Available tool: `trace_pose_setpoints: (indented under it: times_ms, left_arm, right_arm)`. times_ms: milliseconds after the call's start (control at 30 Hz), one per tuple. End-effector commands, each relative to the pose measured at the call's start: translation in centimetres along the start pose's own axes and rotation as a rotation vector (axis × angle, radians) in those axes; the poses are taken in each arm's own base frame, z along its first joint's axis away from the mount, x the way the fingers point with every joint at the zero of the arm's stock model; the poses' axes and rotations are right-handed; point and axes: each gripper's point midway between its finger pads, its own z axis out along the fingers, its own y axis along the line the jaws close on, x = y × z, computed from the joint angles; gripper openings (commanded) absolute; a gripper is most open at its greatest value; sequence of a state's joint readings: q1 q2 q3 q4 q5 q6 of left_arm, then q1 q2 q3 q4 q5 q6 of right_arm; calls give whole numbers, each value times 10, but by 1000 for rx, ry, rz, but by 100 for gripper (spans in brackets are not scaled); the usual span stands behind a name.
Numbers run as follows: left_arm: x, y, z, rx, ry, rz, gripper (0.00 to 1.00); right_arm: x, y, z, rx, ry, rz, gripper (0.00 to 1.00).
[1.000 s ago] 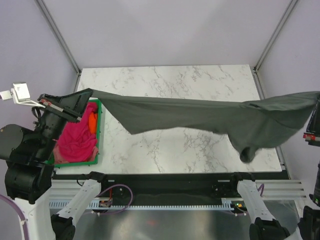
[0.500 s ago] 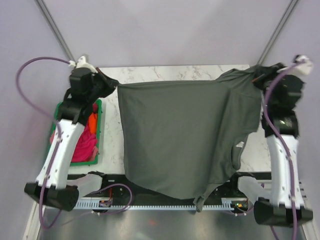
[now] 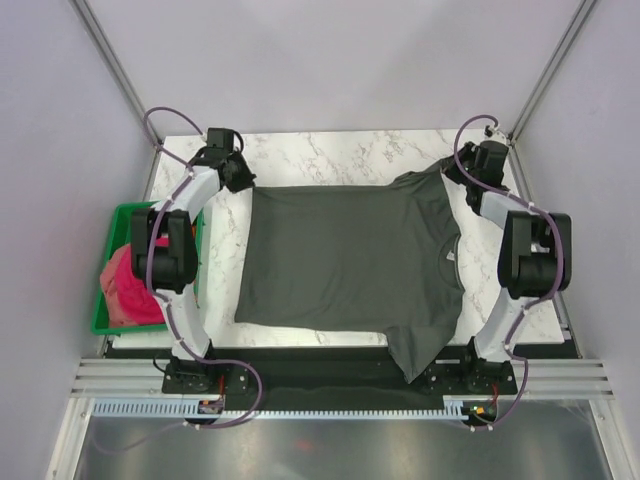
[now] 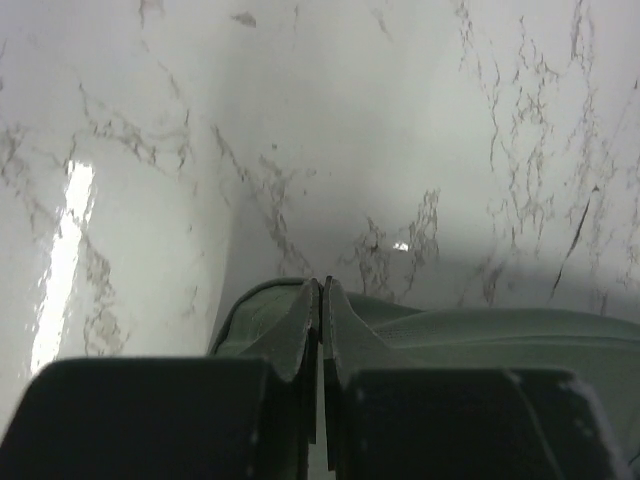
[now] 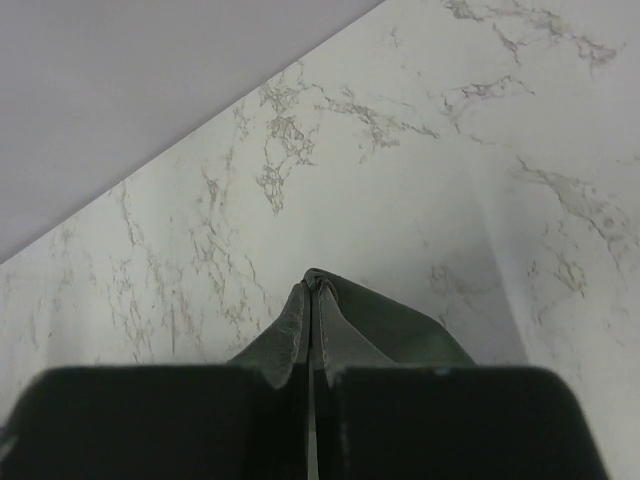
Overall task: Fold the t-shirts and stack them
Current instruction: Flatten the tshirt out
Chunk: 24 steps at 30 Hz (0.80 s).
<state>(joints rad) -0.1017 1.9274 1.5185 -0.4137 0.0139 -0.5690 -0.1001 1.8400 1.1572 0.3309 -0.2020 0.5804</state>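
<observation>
— Left gripper (image 3: 243, 178): report condition.
— Clenched. In the left wrist view both fingers meet, with a fold of the dark charcoal grey cloth t-shirt (image 3: 350, 260) pinched between them. The hold is at the garment's far left corner, low over the white marble desk (image 3: 330, 150).

— Items left of that arm?
— One green rectangular plastic bin (image 3: 100, 325) at the desk's left side. It contains a crumpled bright magenta-pink cloth t-shirt (image 3: 125, 290).

— Position of the grey t-shirt?
— Spread flat across the middle of the desk, between the two arms. The hem lies toward the left and the collar toward the right. One sleeve hangs over the near desk edge, right of centre.

— Right gripper (image 3: 452, 170): report condition.
— Clenched on the same grey t-shirt, at its far right sleeve area, near the desk's far right corner. The right wrist view shows the fingers closed, with cloth peaked between them just above the marble.
</observation>
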Motion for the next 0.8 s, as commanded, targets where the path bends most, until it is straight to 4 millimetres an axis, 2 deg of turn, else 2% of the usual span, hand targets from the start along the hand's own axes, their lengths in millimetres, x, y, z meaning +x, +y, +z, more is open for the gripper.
trace_pose_setpoints:
  times_ms: [0,33,67,100,167,233,267,300,333,367,433,467,600,633,667,733,767]
  left_arm:
    - [-46,-29,6,120,-88,57,2]
    - [-43,-26,18,114,-71,62,2]
    - [-52,-32,18,126,-91,64,2]
    - [-54,-31,23,125,-88,64,2]
    - [-58,-31,37,129,-83,63,2]
    - [-61,-29,45,139,-75,51,2]
    - [-60,-27,54,142,-65,45,2]
    - [-61,-26,57,151,-58,37,2]
    - [-61,-25,61,154,-53,34,2]
    - [-62,-24,67,155,-51,30,2]
    - [-62,-23,71,160,-46,30,2]
    - [-63,-21,74,157,-46,33,2]
    - [-67,-26,69,198,-39,34,2]
    - [-65,-26,67,202,-34,31,2]
    - [-65,-26,65,208,-30,30,2]
    - [-65,-30,54,224,-29,38,2]
    - [-65,-29,51,224,-28,39,2]
  right_arm:
    - [-31,23,34,-118,-79,-21,0]
    - [-29,21,41,-115,-73,-22,0]
    - [-39,28,49,-132,-90,-29,0]
    - [-27,19,62,-121,-60,-25,0]
    - [-26,19,83,-135,-54,-28,0]
    - [-24,22,95,-148,-41,-31,0]
    - [-34,31,100,-169,-59,-40,0]
    - [-27,25,109,-158,-43,-42,0]
    - [-25,24,112,-153,-34,-53,0]
    - [-33,29,115,-162,-49,-64,0]
    - [-28,21,122,-141,-34,-71,0]
    - [-33,21,125,-136,-41,-77,0]
    - [-39,23,120,-110,-26,-81,0]
    - [-32,18,116,-83,-1,-75,0]
    - [-43,20,108,-58,-27,-76,0]
    - [-36,10,97,-5,-5,-69,0]
    - [-45,15,88,2,-21,-79,0]
